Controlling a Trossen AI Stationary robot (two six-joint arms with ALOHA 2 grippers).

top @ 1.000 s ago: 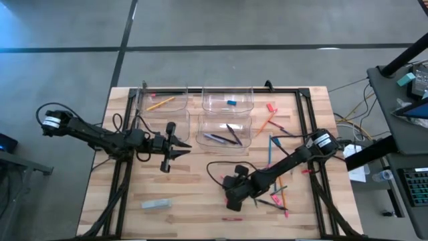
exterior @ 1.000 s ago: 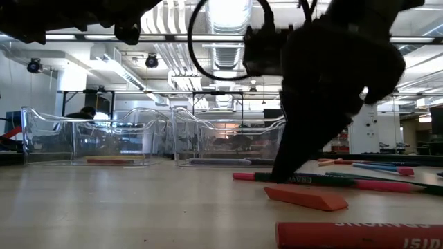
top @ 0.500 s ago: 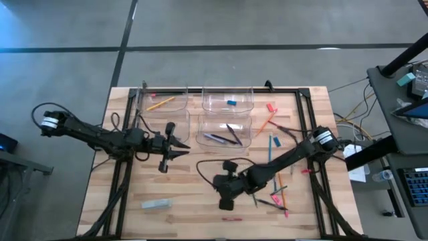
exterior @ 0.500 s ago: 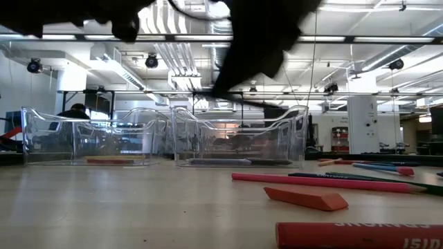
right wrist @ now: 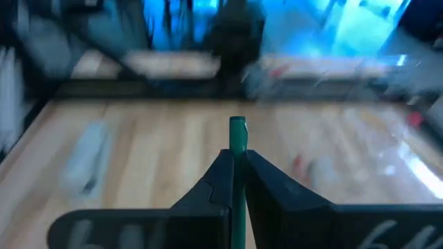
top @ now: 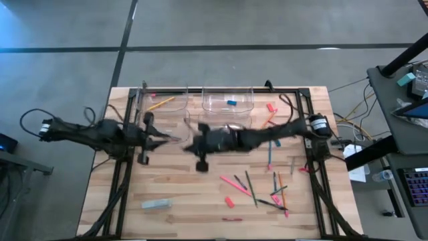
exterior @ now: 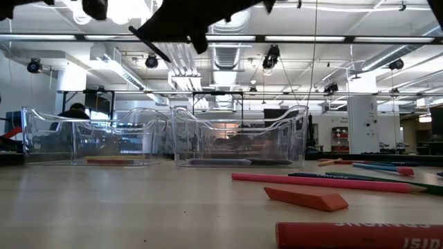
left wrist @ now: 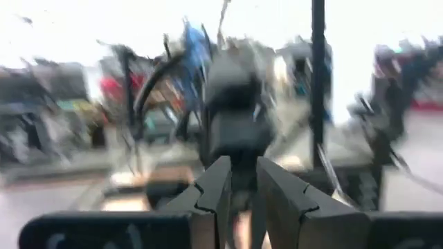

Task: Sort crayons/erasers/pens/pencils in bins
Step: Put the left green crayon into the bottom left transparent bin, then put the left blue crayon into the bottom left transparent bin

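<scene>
Between its clenched fingers, the right gripper (right wrist: 237, 181) now grips a thin green crayon (right wrist: 237, 135) — lifted off the table, carried toward the clear plastic bins (top: 227, 99).

Overhead and table-level cameras share the clear bins (top: 227, 100).
</scene>
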